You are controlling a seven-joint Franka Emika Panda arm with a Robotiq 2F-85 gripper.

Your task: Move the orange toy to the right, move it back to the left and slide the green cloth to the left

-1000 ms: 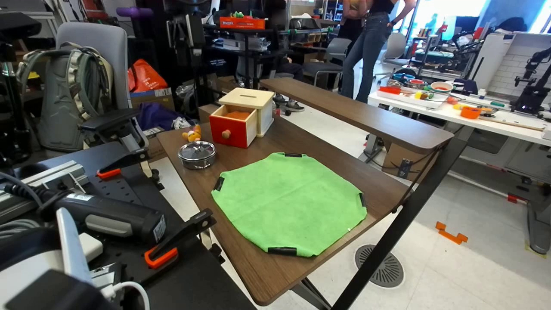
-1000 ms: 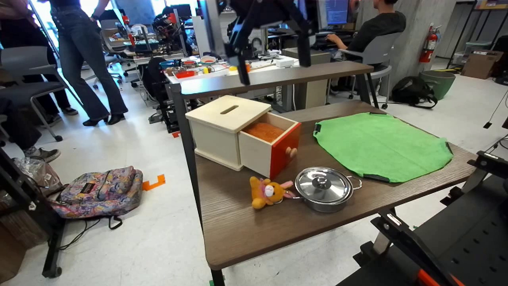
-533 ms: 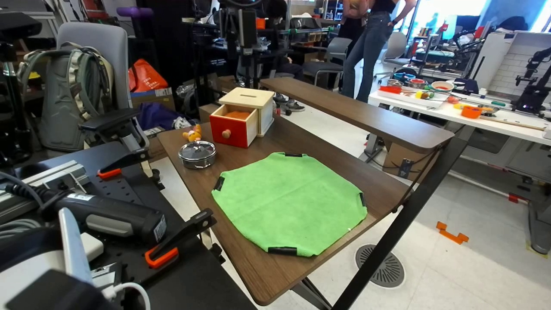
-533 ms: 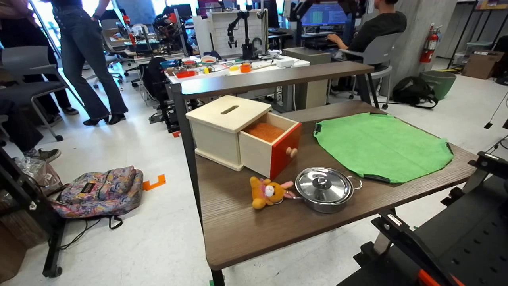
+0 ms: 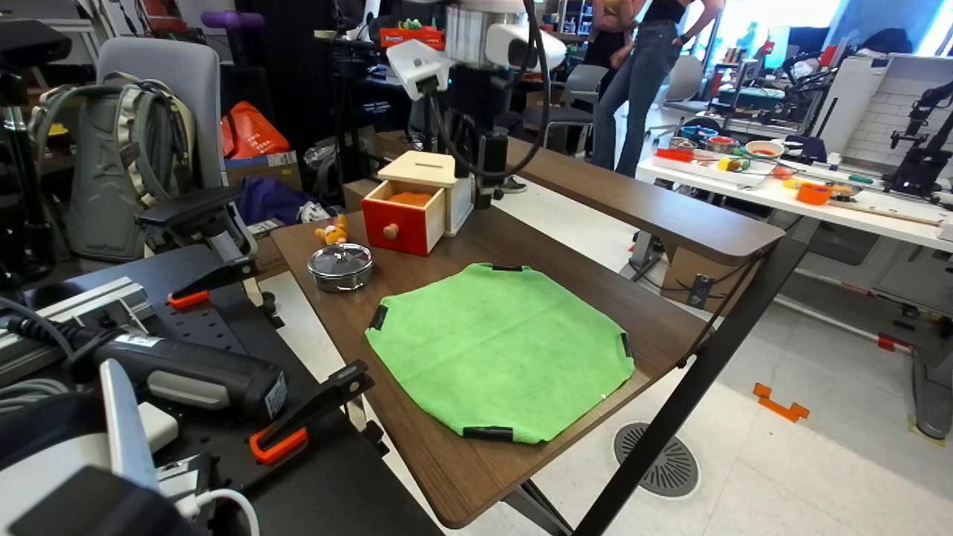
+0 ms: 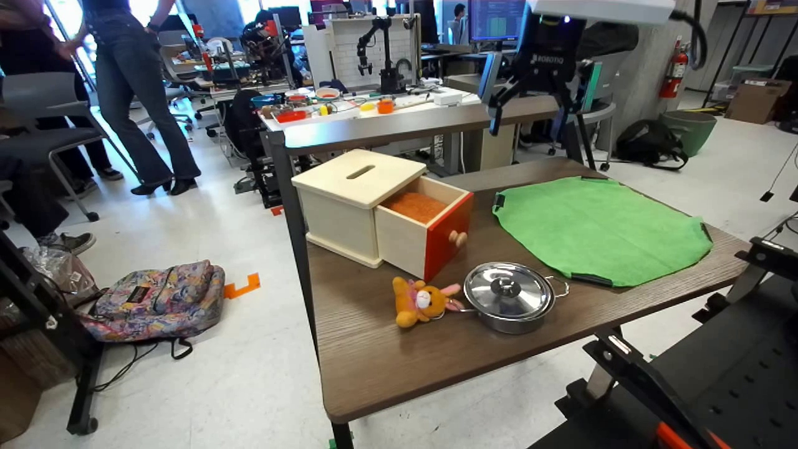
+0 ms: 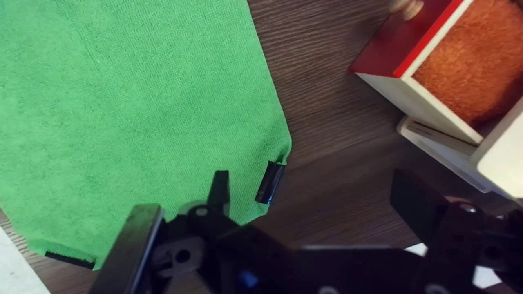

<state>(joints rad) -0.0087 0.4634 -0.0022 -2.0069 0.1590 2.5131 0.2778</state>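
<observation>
1. Claw [image 6: 527,130] hangs in the air to the right of the wooden drawer box [image 6: 340,224] in an exterior view, apart from it, with its two fingers spread wide.
2. In the wrist view, one fingertip [image 7: 221,183] shows against the green cloth [image 6: 605,231], left of the box, and the opposite one shows below the box's base.
3. The green cloth lies flat on the wood-grained surface [image 6: 374,374], right of the box in an exterior view, near it but not touching; black strips [image 6: 591,279] sit at its edges.
4. The orange plush animal [image 6: 418,304] with pink ears, the toy of the task, lies on the surface near the box, below its drawer in an exterior view and apart from it.
5. The lidded steel pot [image 6: 510,296] stands upright near the box, below and to the right of its drawer in an exterior view.
6. The box has a pale lid [image 6: 340,178] with a slot [image 6: 360,172]; its red-fronted drawer [image 6: 402,242] stands partway out, with a wooden knob [image 6: 458,239] on the front and fuzzy orange material [image 6: 416,206] inside.
7. A raised brown shelf [image 6: 386,130] runs behind the box in an exterior view.
8. A patterned backpack [image 6: 162,299] lies on the floor [image 6: 268,374], left of the box in an exterior view.
</observation>
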